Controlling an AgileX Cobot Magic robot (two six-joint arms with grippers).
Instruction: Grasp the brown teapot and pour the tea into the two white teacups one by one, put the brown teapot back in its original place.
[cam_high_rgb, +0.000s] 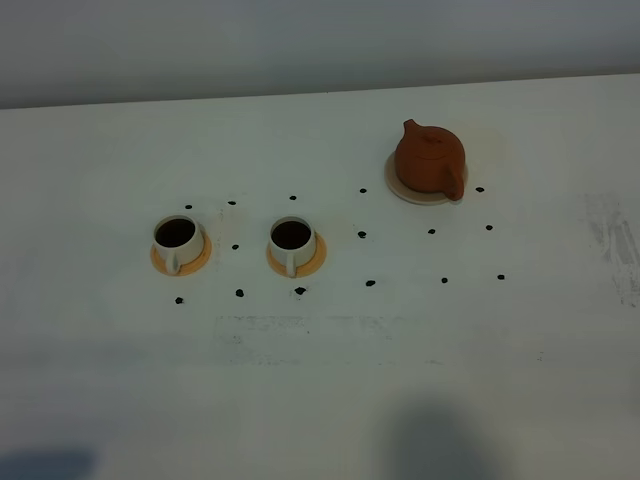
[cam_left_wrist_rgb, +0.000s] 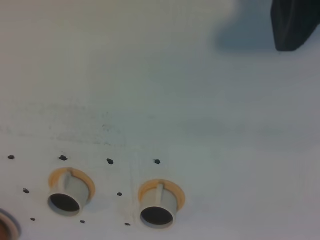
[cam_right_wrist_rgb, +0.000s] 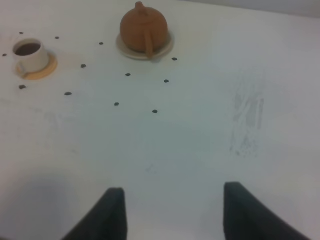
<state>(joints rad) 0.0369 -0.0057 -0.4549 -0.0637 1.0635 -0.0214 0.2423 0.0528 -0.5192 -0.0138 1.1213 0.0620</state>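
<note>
The brown teapot (cam_high_rgb: 428, 160) stands upright on its pale tan coaster (cam_high_rgb: 398, 186) at the back right, and shows in the right wrist view as the teapot (cam_right_wrist_rgb: 142, 27). Two white teacups, left (cam_high_rgb: 175, 240) and right (cam_high_rgb: 291, 243), sit on orange saucers, and dark tea (cam_high_rgb: 291, 234) fills both. My right gripper (cam_right_wrist_rgb: 175, 212) is open and holds nothing, well short of the teapot. In the left wrist view only one dark finger (cam_left_wrist_rgb: 292, 25) shows, far from the two teacups (cam_left_wrist_rgb: 70, 192) (cam_left_wrist_rgb: 159, 207). Neither arm appears in the exterior high view.
Small black dots (cam_high_rgb: 369, 283) mark the white table around the cups and teapot. A grey scuff (cam_high_rgb: 612, 245) lies near the right edge. The table's back edge (cam_high_rgb: 300, 92) meets a pale wall.
</note>
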